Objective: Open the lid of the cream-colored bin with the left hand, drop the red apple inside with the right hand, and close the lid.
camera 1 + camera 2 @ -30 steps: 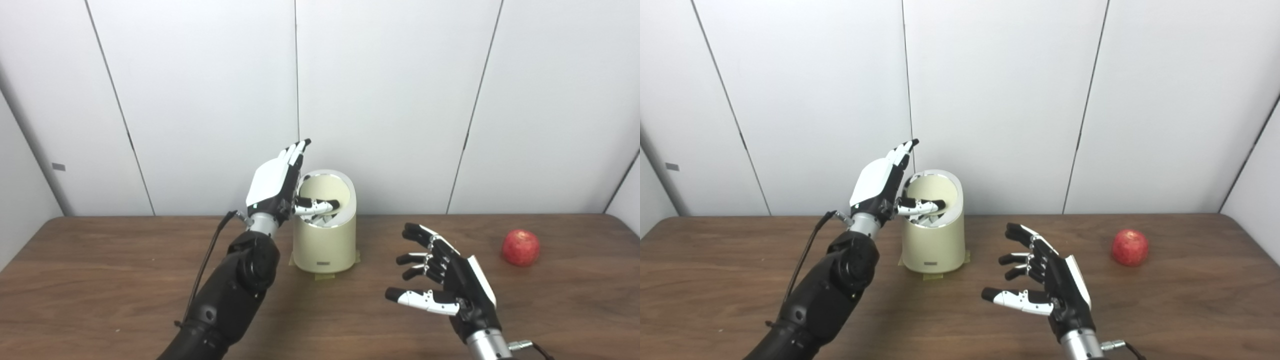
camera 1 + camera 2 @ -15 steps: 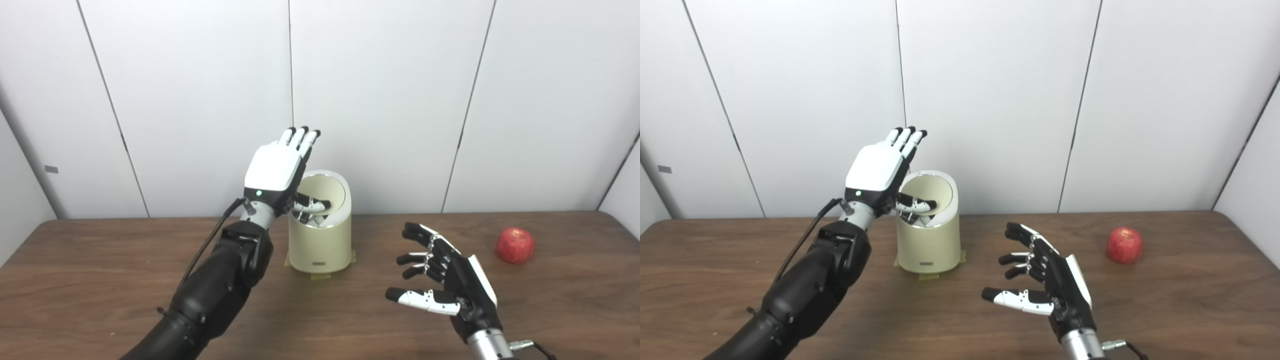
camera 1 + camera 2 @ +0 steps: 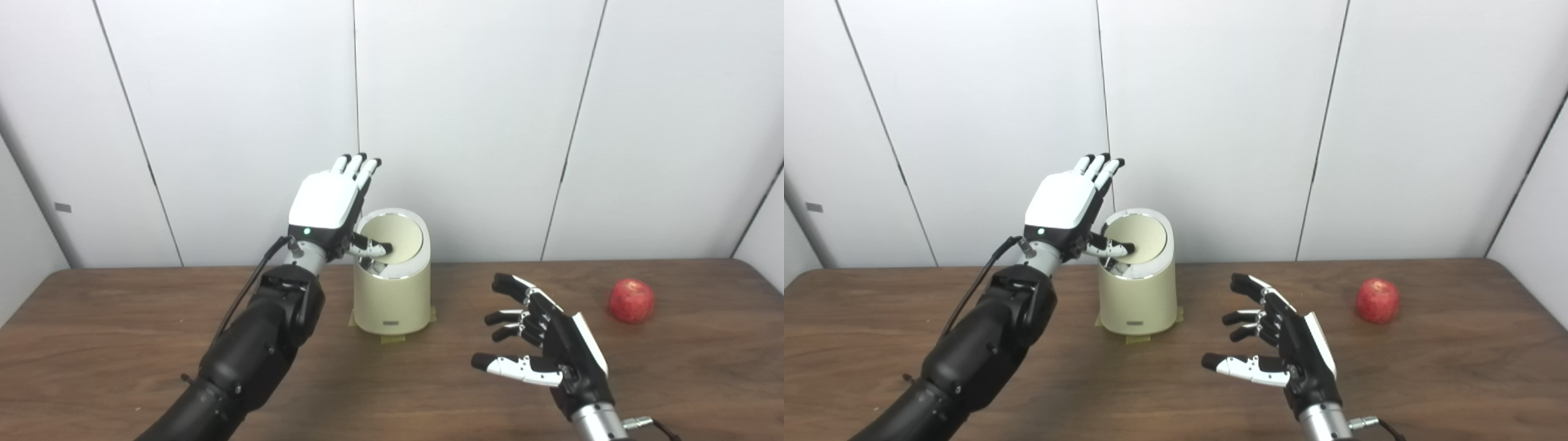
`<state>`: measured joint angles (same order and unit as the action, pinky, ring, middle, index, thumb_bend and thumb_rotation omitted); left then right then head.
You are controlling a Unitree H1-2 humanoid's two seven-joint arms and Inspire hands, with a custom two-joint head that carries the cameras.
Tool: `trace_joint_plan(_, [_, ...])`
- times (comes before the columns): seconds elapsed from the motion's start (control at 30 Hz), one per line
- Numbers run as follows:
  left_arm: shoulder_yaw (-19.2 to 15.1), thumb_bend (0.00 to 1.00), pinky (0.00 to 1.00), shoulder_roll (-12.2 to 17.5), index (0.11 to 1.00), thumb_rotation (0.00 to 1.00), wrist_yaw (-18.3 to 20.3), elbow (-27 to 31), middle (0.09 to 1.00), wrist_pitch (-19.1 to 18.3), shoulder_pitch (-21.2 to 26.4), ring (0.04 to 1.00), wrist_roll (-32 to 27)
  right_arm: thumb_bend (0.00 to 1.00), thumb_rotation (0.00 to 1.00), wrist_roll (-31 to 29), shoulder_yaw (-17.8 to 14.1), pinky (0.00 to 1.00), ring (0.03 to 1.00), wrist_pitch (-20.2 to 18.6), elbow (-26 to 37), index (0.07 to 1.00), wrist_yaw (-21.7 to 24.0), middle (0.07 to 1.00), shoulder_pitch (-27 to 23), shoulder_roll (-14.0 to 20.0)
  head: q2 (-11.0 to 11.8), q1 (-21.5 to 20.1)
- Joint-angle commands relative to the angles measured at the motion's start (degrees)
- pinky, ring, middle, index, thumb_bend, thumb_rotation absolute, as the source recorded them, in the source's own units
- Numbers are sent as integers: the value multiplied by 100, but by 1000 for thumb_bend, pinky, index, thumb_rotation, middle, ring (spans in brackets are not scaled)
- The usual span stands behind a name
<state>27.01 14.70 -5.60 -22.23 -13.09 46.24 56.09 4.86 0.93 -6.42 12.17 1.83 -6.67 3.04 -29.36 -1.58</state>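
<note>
Both hands spread (empty); left hand [image 3: 323, 205] over upright bin [image 3: 392, 288]; apple [image 3: 631, 301] apart.

robot hand [image 3: 323, 205]: white back, black-tipped fingers | arms black, cabled

Bright even light, soft shadows, sharp focus, no glare
</note>
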Motion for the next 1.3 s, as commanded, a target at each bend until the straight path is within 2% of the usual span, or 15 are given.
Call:
trace_joint_plan(0.0, [-77, 803, 851, 126, 965, 0, 0, 3, 992, -118, 118, 987, 113, 757, 96, -43, 1, 509, 614, 117, 139, 789, 10, 819, -192, 11, -16, 9])
trace_joint_plan(0.1, [-51, 849, 845, 108, 969, 0, -38, -70, 989, -50, 80, 982, 89, 754, 95, -50, 3, 512, 611, 91, 147, 791, 17, 816, -201, 9, -14, 6])
trace_joint_plan(0.27, [32, 971, 910, 48, 986, 140, -131, -209, 996, 155, -55, 992, 24, 755, 114, 12, 28, 503, 608, 134, 145, 787, 4, 812, -215, 16, -24, -14])
trace_joint_plan(0.3, [51, 989, 894, 35, 988, 164, -163, -237, 995, 187, -82, 990, 28, 755, 117, 0, 24, 509, 605, 121, 157, 786, -1, 811, -213, 3, -30, -16])
trace_joint_plan(0.43, [115, 1000, 898, 6, 994, 206, -188, -291, 995, 269, -166, 985, 57, 752, 116, -10, 26, 502, 603, 113, 182, 789, 0, 813, -214, -5, -41, -19])
trace_joint_plan(0.6, [164, 1000, 940, 4, 993, 210, -99, -285, 997, 314, -220, 989, 36, 750, 117, -20, 19, 495, 601, 108, 189, 791, -13, 817, -218, -8, -36, -18])
trace_joint_plan(0.83, [69, 969, 909, -37, 1000, 252, -258, -309, 996, 282, -217, 993, -19, 749, 140, -1, 12, 531, 597, 108, 161, 793, -11, 820, -224, 20, -9, 11])
trace_joint_plan(1.07, [-279, 784, 854, -155, 988, 362, -700, -266, 964, 215, -300, 961, -240, 739, 110, -51, 14, 506, 601, 160, 144, 792, 20, 811, -194, 35, 1, 30])
trace_joint_plan(1.27, [-1163, 729, 840, -422, 969, 450, -632, 71, 965, 292, -414, 954, -1328, 748, 123, -45, 9, 502, 611, 80, 175, 790, 10, 820, -174, 31, -18, 41])
